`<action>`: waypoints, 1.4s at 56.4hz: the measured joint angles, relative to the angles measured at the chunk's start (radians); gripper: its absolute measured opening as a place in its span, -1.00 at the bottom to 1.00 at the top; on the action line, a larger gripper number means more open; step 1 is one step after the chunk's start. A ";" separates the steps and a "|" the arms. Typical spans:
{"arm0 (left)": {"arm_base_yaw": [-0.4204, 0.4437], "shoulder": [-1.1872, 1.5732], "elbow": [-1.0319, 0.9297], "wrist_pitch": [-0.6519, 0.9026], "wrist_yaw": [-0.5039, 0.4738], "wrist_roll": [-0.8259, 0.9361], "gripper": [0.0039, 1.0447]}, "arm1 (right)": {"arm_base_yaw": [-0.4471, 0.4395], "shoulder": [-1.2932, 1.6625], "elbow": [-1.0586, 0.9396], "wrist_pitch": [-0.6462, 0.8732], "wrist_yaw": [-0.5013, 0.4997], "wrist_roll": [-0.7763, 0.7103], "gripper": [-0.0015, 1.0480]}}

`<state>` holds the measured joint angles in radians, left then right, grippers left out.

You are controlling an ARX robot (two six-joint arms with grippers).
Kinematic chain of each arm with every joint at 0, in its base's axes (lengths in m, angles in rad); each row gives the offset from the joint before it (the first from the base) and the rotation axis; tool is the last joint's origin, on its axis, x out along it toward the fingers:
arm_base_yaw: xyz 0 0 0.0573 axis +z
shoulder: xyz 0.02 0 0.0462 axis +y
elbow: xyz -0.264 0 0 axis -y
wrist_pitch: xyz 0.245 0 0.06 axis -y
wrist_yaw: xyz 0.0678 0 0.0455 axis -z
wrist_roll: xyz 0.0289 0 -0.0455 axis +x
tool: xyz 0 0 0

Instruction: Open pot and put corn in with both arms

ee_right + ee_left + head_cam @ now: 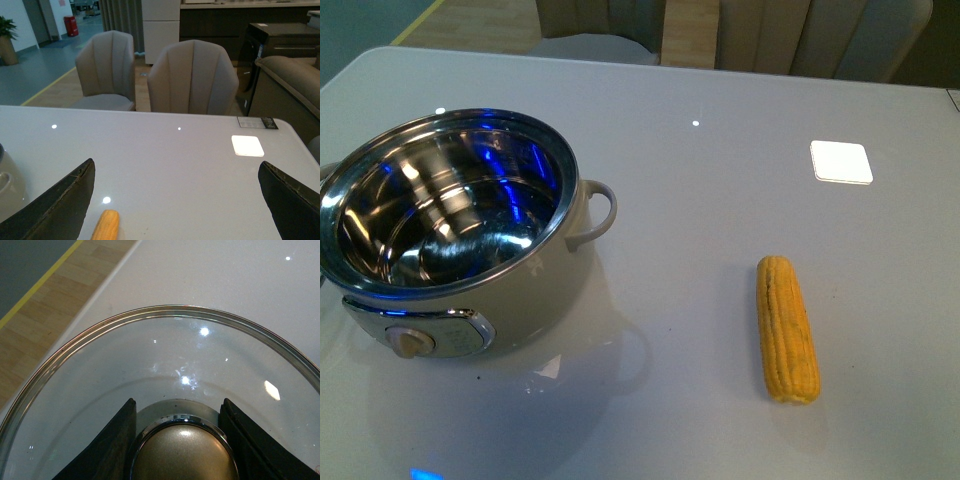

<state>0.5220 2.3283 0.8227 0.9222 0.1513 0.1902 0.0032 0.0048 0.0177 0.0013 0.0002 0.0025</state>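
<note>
Left tool (pixel 177 410) clamps lid (pixel 150 360) knob (pixel 182 452), visible only wrist view.

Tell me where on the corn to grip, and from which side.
Grip the corn at mid-length, from straight above, closing across its width. It lies flat on the table, pointing roughly away from the robot, with nothing beside its long sides.
</note>
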 joint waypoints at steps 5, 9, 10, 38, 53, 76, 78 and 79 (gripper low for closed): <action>-0.011 0.069 0.034 0.008 -0.008 0.000 -0.17 | 0.000 0.000 0.000 0.000 0.000 0.000 0.83; -0.014 0.099 0.043 0.021 -0.017 0.000 -0.17 | 0.000 0.000 0.000 0.000 0.000 0.000 0.83; -0.014 0.102 0.045 0.023 -0.018 0.000 -0.17 | 0.000 0.000 0.000 0.000 0.000 0.000 0.83; -0.034 0.153 0.061 0.079 -0.047 -0.011 0.41 | 0.000 0.000 0.000 0.000 0.000 0.000 0.83; -0.027 -0.013 0.018 0.061 -0.056 -0.017 0.87 | 0.000 0.000 0.000 0.000 0.000 0.000 0.83; -0.068 -0.907 -0.302 -0.285 0.145 -0.151 0.87 | 0.000 0.000 0.000 0.000 0.000 0.000 0.83; -0.085 -0.997 -0.341 -0.346 0.157 -0.162 0.87 | 0.000 0.000 0.000 0.000 0.000 0.000 0.83; -0.092 -1.046 -0.362 -0.379 0.163 -0.168 0.87 | 0.000 0.000 0.000 0.000 0.000 0.000 0.83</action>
<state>0.4305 1.2819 0.4602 0.5430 0.3145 0.0219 0.0032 0.0048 0.0177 0.0013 0.0002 0.0025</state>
